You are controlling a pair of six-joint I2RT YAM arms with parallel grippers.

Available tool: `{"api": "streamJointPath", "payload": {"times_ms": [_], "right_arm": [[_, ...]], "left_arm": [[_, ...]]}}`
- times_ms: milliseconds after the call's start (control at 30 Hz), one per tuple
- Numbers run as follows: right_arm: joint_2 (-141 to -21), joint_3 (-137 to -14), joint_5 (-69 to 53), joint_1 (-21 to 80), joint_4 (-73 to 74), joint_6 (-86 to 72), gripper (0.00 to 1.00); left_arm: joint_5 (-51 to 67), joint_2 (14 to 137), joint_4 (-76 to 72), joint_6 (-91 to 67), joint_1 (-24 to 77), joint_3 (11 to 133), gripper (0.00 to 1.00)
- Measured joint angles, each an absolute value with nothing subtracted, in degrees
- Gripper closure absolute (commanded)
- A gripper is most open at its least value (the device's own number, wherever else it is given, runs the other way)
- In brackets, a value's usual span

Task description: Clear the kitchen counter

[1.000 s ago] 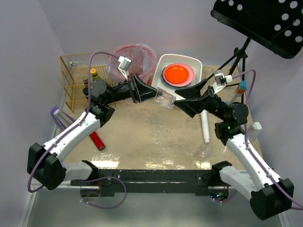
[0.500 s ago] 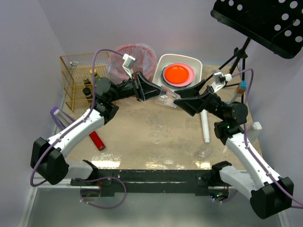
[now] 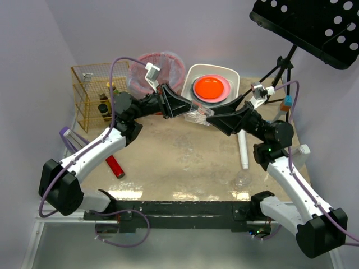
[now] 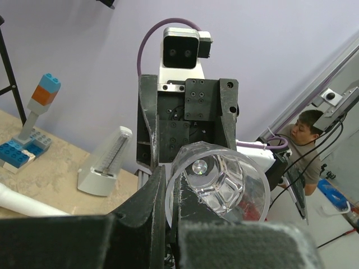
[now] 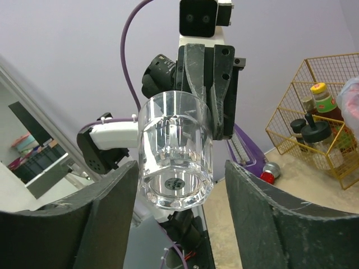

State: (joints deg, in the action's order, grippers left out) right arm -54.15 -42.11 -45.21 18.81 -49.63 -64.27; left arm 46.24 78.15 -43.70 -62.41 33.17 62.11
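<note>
Beige marbled table (image 3: 179, 162), flat under both arms, with a black rail (image 3: 185, 208) along the near edge.

Up in the air over its far middle, a clear glass (image 3: 199, 115), tipped on its side. Left jaws closed tight on the glass. Right jaws partly open, one finger (image 5: 106, 218) on each side of the glass, not squeezing it.

On the table at the left, a red tube (image 3: 115, 166). At the right, a white stick (image 3: 243, 148) and a small clear thing (image 3: 242, 179) near the front.

At the far edge, a white tub (image 3: 190, 75) with an orange plate (image 3: 210, 88) inside. Beside it, a pink bin (image 3: 168, 64). In the far left corner, a yellow wire basket (image 3: 84, 84) with bottles (image 3: 105, 103) in it. At the far right, some toy blocks (image 3: 286, 103).
</note>
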Motion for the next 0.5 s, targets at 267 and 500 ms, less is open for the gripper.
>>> {"api": "streamJointPath", "payload": {"times_ms": [267,500], "right_arm": [[-54.6,-42.1,-46.1,18.9,-48.8,-64.3,0.32],[-54.2,-42.1,-46.1,19.1,-48.5,-64.4,0.64]], "left_arm": [[46.2,79.0,-45.8,-63.0,33.5,62.2,1.0],[46.0,79.7,-46.0,-63.1,33.5,62.2,1.0]]}}
